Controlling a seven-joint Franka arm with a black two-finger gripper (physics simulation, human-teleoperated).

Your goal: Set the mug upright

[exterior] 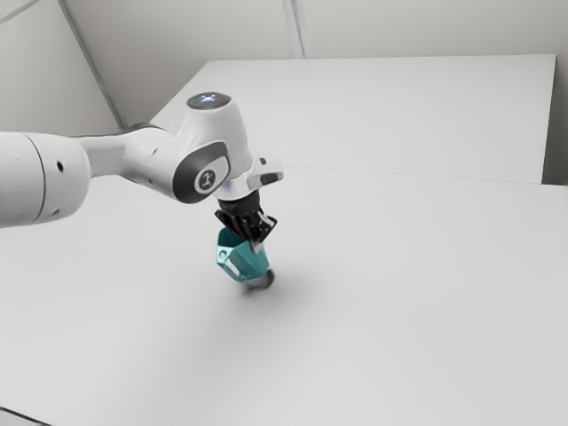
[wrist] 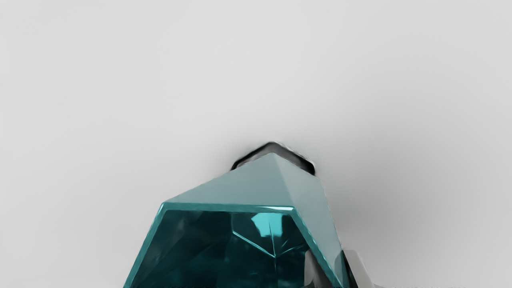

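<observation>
My gripper (exterior: 256, 241) reaches down to the teal faceted mug (exterior: 241, 257) in the exterior view, its fingertips at the rim. The mug leans, its opening up toward the exterior view's left and its dark base low toward the right. In the wrist view the gripper (wrist: 334, 270) pinches one wall of the mug (wrist: 244, 186), one finger inside the opening and the other against the outside. Whether the base touches the table cannot be told.
A pale, plain table (exterior: 399, 302) spreads around the mug. Soft shadow lies beside the base, and light walls (exterior: 426, 27) stand behind the table's far edge.
</observation>
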